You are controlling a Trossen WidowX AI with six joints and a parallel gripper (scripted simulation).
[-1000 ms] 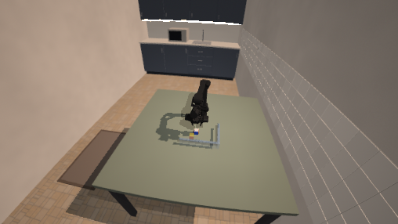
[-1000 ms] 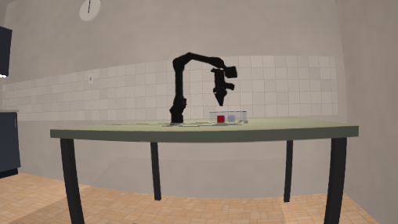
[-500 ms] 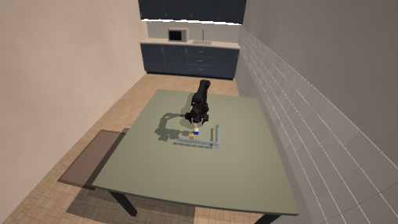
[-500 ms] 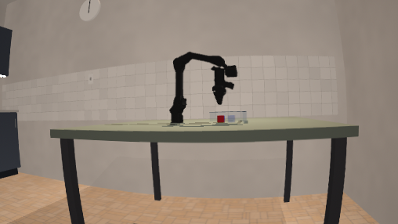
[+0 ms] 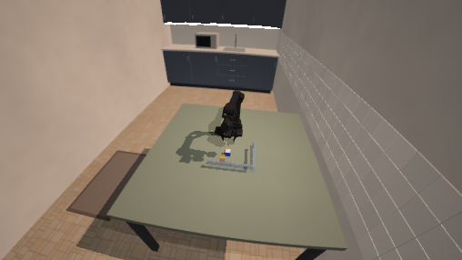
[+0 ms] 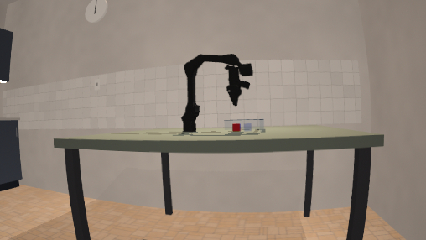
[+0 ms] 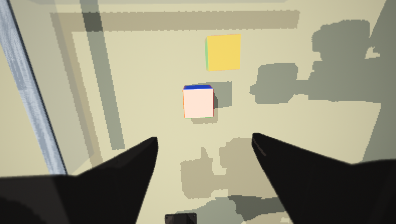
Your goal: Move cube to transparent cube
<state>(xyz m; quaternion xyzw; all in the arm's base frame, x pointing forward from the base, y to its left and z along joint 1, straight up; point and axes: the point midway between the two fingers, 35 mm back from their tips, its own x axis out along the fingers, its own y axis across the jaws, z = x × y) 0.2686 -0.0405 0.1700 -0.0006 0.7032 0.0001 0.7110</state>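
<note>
The cube (image 7: 198, 102) sits on the table with its white face up, a blue face on its far side and an orange edge on its left; it also shows in the top view (image 5: 227, 153) and, as a red face, in the exterior view (image 6: 236, 127). The transparent cube (image 7: 223, 52) lies just beyond it, apart from it, with yellow on top and a green left edge; in the exterior view it looks pale (image 6: 247, 126). My gripper (image 7: 205, 140) (image 6: 235, 101) is open and empty, raised well above the cube.
A low pale L-shaped rail (image 5: 252, 156) stands on the table beside the cubes; one bar runs down the left of the wrist view (image 7: 25, 90). The arm's base (image 6: 189, 123) stands on the table behind them.
</note>
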